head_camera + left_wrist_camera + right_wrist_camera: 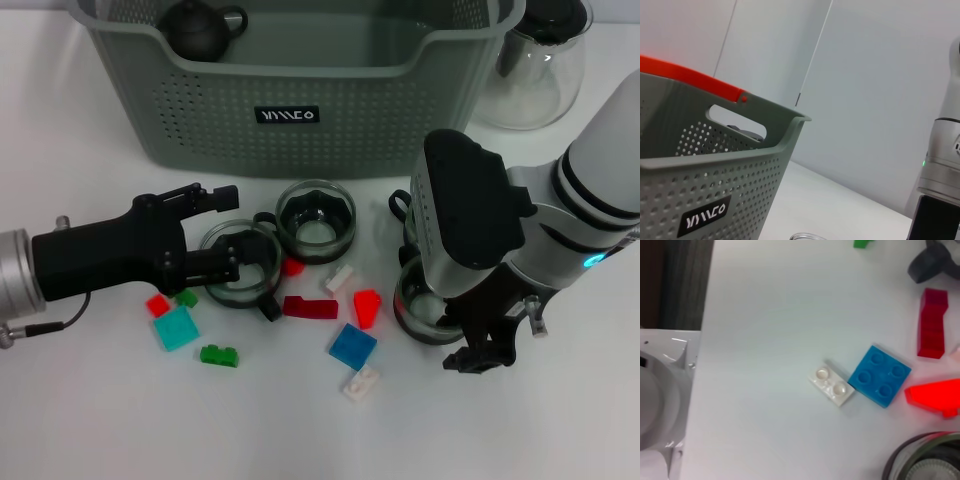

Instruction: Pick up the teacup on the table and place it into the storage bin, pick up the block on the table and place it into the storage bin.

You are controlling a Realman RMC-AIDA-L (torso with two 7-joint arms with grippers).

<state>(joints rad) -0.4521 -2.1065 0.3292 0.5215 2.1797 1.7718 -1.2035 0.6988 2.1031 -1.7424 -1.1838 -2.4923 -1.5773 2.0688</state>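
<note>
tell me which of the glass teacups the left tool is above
The leftmost teacup, nearest the green and cyan blocks. The left tool hovers above it; the middle teacup by the storage bin sits untouched, and the third lies under the right arm.

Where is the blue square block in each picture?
Head view: the blue square block lies low on the table, touching the small white block, near the right pincer.
Left wrist view: not in it.
Right wrist view: it lies right of centre.
Shared landmark: the white block beside it.
</note>
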